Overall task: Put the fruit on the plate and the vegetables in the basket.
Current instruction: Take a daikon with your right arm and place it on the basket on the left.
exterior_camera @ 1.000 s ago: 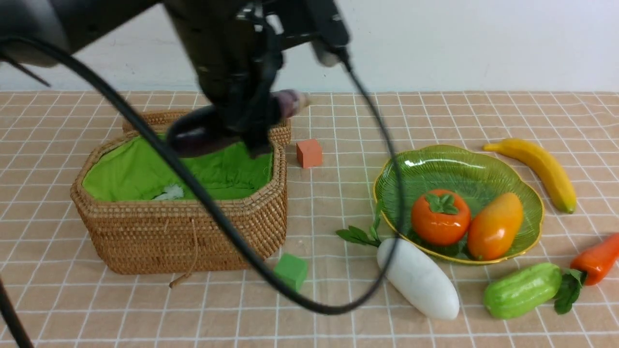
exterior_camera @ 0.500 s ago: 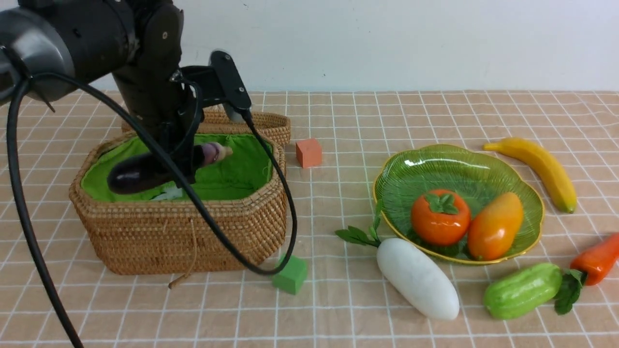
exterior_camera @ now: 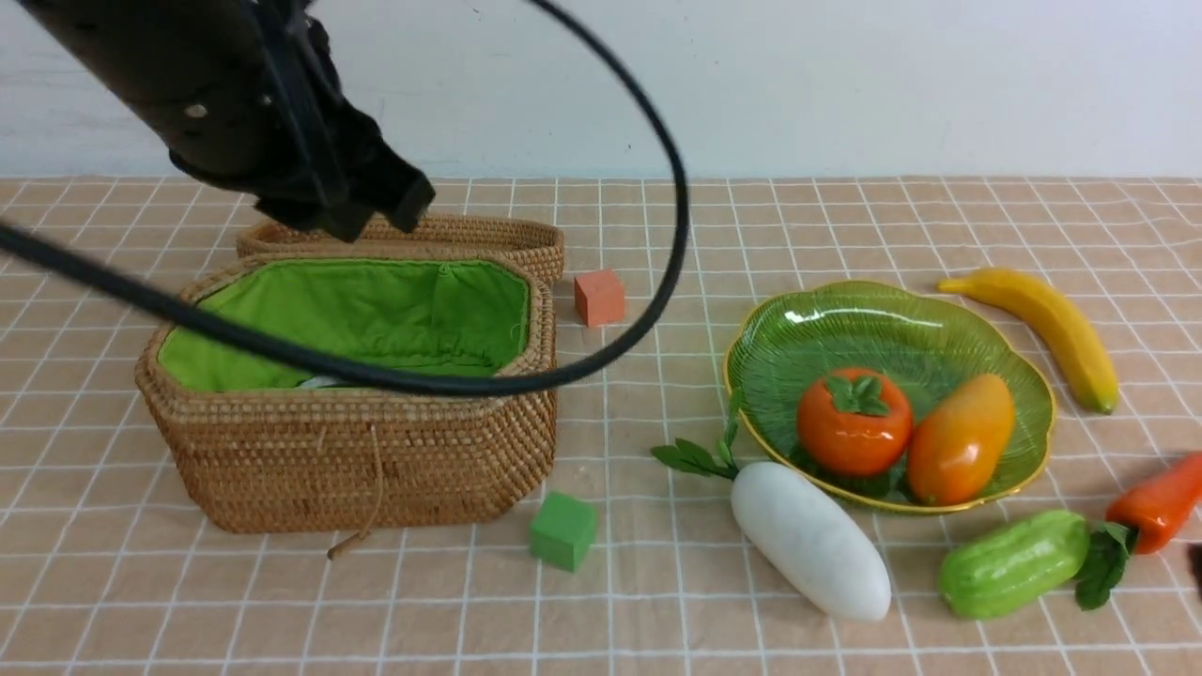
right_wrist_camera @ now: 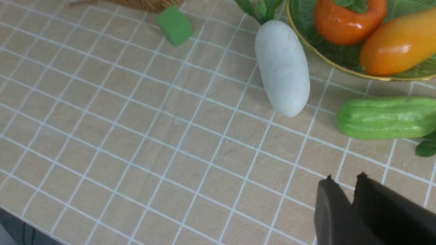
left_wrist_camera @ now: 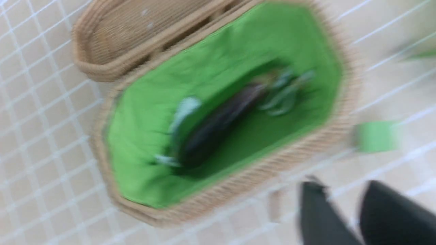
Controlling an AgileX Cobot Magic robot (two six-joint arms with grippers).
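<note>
The dark purple eggplant (left_wrist_camera: 218, 129) lies inside the green-lined wicker basket (exterior_camera: 357, 460); the front view hides it behind the basket wall. My left gripper (left_wrist_camera: 342, 183) hangs above and beside the basket, blurred, its jaws a little apart with nothing between them. The green plate (exterior_camera: 892, 329) holds the persimmon (exterior_camera: 855, 422) and the mango (exterior_camera: 960, 439). The banana (exterior_camera: 1052, 329) lies behind the plate on the right. In front of the plate lie the white radish (exterior_camera: 812, 543), the cucumber (exterior_camera: 1014, 563) and the pepper (exterior_camera: 1160, 502). My right gripper (right_wrist_camera: 344, 177) is slightly open and empty, near the cucumber.
The basket's lid (exterior_camera: 470, 235) lies open behind it. An orange cube (exterior_camera: 600, 297) sits between basket and plate, and a green cube (exterior_camera: 563, 530) by the basket's front right corner. The left arm's cable (exterior_camera: 657, 282) loops across the basket.
The left gripper let go of the eggplant, which now lies in the basket. The left arm rose up and away to the left, its jaws drawing closer. The right arm moved lower.
</note>
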